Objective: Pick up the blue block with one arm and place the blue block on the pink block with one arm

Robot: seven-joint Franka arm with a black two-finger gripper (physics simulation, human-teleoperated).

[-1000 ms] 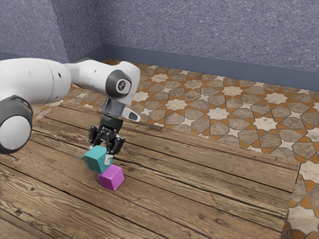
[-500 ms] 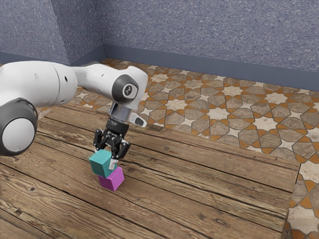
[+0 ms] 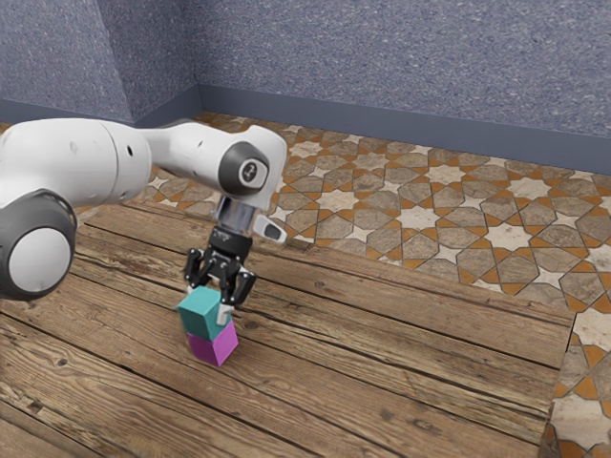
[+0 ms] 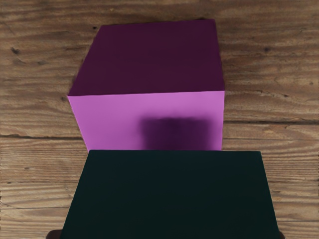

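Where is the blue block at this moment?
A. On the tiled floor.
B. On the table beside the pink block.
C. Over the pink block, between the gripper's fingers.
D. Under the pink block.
C: the gripper holds the blue block right over the pink block.

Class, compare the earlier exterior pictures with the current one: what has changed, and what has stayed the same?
The end effector, still shut on the blue block, carried it toward the exterior view's right, over the pink block; contact cannot be judged. The pink block stayed put on the table.
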